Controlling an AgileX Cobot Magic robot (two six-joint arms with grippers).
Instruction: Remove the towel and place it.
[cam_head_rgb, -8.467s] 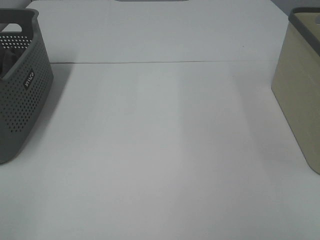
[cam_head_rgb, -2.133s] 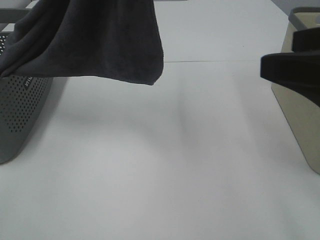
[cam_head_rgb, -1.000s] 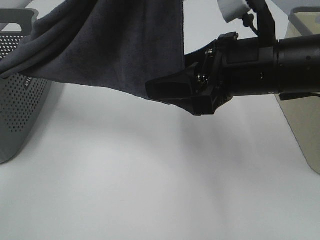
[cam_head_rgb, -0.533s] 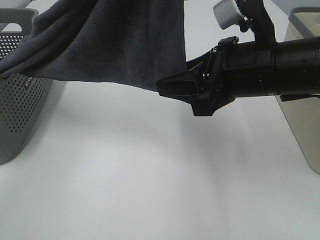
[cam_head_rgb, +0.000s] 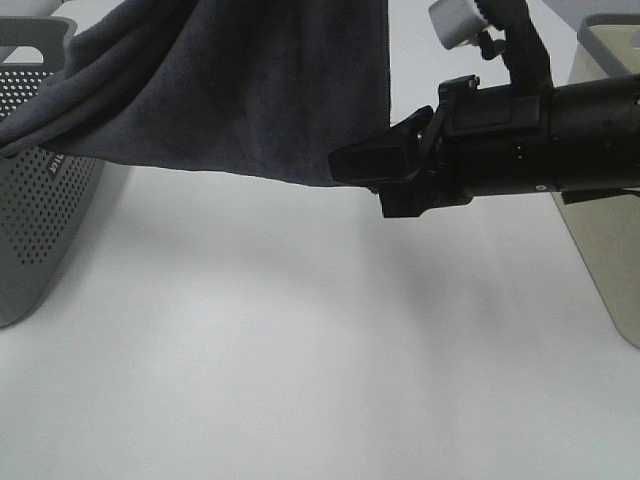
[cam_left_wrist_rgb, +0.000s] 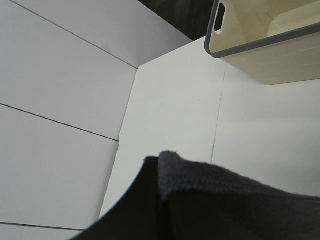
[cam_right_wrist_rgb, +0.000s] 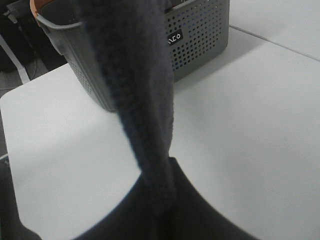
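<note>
between the closed jaws of the right gripper (cam_head_rgb: 345, 165) sits the lower corner of the towel (cam_head_rgb: 230, 90), pinched tight; in the right wrist view the hem runs straight down into the grip. up and away from that gripper the cloth hangs as a broad sheet clear of the white table (cam_head_rgb: 300, 350), its far side in the air in front of the grey perforated basket (cam_head_rgb: 40, 190) on the far side from the arm. the left gripper (cam_left_wrist_rgb: 152, 200) is clamped on another stretch of the towel, a dark finger pressed against a thick rolled edge. the towel is dark charcoal terry with a nubbly pile and a neat hemmed border. behind the right arm stands a beige basket (cam_head_rgb: 605, 170) with a grey rim.
</note>
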